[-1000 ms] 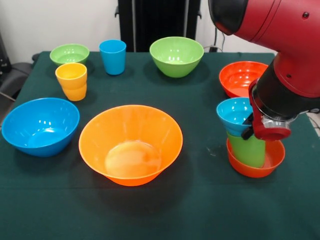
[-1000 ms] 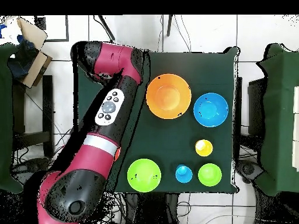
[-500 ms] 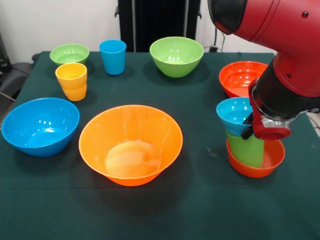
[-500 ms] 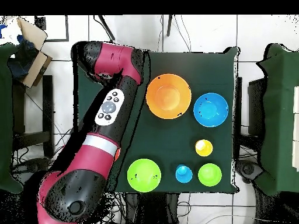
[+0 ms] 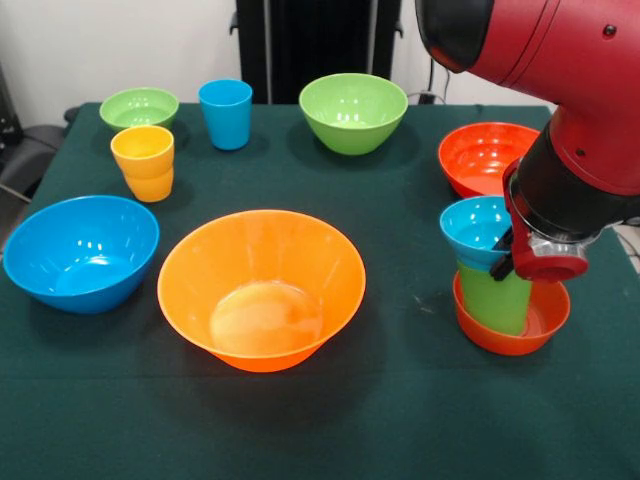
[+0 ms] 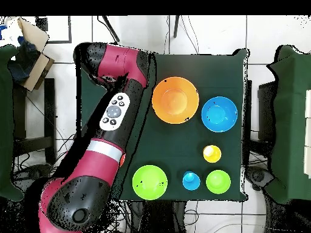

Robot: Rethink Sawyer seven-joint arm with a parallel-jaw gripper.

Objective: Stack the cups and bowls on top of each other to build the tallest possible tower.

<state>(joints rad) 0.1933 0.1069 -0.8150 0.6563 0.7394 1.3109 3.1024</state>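
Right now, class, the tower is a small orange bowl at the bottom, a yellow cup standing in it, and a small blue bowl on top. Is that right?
Not quite. The cup in the tower is green, not yellow; the front view shows it. The green cup stands in the small orange bowl, with the small blue bowl on top, as stated. The yellow cup stands apart on the table.

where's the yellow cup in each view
Front view: the yellow cup is at upper left, in front of the small green bowl.
Overhead view: it is at right of centre, just above the small green bowl.
Shared landmark: the big orange bowl.
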